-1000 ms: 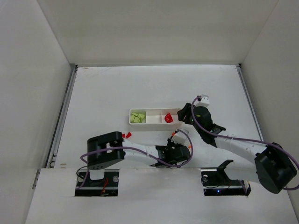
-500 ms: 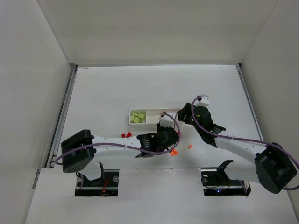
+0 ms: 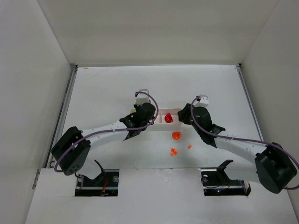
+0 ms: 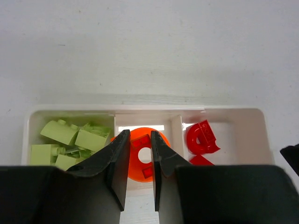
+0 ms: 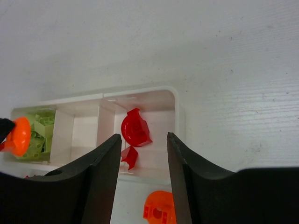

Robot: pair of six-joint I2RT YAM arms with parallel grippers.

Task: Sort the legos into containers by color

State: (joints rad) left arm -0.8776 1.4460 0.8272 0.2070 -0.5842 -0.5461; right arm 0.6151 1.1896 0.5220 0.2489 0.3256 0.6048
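In the left wrist view my left gripper [image 4: 139,135] is shut on a round orange lego [image 4: 140,161] with a hole in it, held over the middle compartment of the white tray [image 4: 224,112]. Pale green legos [image 4: 70,140] fill its left compartment, and red legos [image 4: 201,137] lie in the right one. From above, the left gripper [image 3: 150,120] covers the tray's left part. My right gripper [image 3: 182,116] hangs open at the tray's right end, its jaws [image 5: 143,136] empty above the red legos [image 5: 135,127]. Another round orange lego [image 3: 176,135] lies on the table before the tray.
A few tiny orange pieces [image 3: 172,151] [image 3: 189,146] lie on the table nearer the arm bases. White walls enclose the table on the left, back and right. The tray [image 3: 174,112] sits mid-table between both grippers.
My left arm swung from the near table up to the tray, carrying the orange lego. The right gripper stayed in place and its jaws narrowed somewhat.
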